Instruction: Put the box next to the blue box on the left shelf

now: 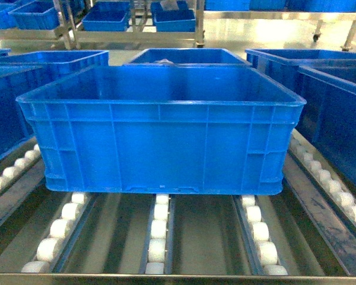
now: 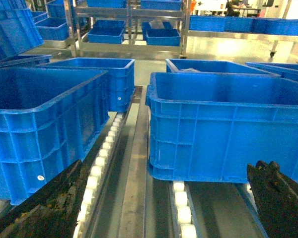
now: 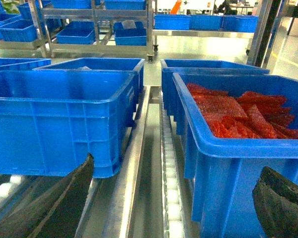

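The box (image 1: 160, 130), a big bright-blue open crate with ribbed sides, sits on the white rollers of the left shelf (image 1: 159, 234), set back from the flat front rail (image 1: 178, 278). Beside it on the left stands another blue box (image 1: 6, 110), with a narrow gap between them. The left wrist view shows that neighbour (image 2: 39, 124) and the box (image 2: 228, 129), with my left gripper (image 2: 168, 171) open in front of the gap and its dark fingers (image 2: 44, 208) holding nothing. In the right wrist view my right gripper (image 3: 176, 166) is open too, in front of the box's right corner (image 3: 54, 124). Neither gripper shows in the head view.
A blue crate of red bags (image 3: 233, 114) fills the lane to the right (image 1: 338, 119). More blue crates (image 1: 187, 56) sit behind on the rollers. Steel racks with crates (image 1: 107, 18) stand across the aisle. Metal dividers (image 2: 134, 163) run between lanes.
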Robot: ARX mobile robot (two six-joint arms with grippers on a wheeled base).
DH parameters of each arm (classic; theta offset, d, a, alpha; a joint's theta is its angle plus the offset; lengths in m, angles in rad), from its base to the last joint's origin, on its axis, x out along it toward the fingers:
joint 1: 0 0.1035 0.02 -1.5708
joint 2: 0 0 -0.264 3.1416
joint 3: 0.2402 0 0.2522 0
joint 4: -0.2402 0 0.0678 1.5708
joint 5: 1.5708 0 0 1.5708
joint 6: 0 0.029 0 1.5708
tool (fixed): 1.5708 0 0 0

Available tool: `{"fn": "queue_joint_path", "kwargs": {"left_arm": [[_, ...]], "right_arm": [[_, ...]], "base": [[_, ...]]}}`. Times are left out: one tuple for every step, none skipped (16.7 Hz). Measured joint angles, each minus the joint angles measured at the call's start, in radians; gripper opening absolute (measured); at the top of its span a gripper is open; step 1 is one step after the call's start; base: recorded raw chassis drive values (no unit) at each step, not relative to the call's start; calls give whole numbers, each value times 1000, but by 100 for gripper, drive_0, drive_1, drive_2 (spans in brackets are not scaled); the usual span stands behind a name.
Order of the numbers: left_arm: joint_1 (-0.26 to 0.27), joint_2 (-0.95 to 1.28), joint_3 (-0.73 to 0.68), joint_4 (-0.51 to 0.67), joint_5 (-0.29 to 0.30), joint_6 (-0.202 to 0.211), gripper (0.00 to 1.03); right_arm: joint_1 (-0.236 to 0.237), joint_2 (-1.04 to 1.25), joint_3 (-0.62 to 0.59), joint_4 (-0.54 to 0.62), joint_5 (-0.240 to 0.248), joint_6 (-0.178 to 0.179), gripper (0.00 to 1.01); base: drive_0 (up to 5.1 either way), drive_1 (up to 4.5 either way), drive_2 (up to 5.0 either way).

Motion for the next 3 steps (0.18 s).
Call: {"fn": "queue_joint_path", "kwargs": {"left_arm": [[0,0,0,0,0,0,98],[0,0,0,0,0,0,98],[0,0,0,0,0,0,98]], "right_arm": [[0,0,0,0,0,0,98],[0,0,0,0,0,0,98],[0,0,0,0,0,0,98]], "base": [[0,0,0],[0,0,0],[0,0,0]]}}
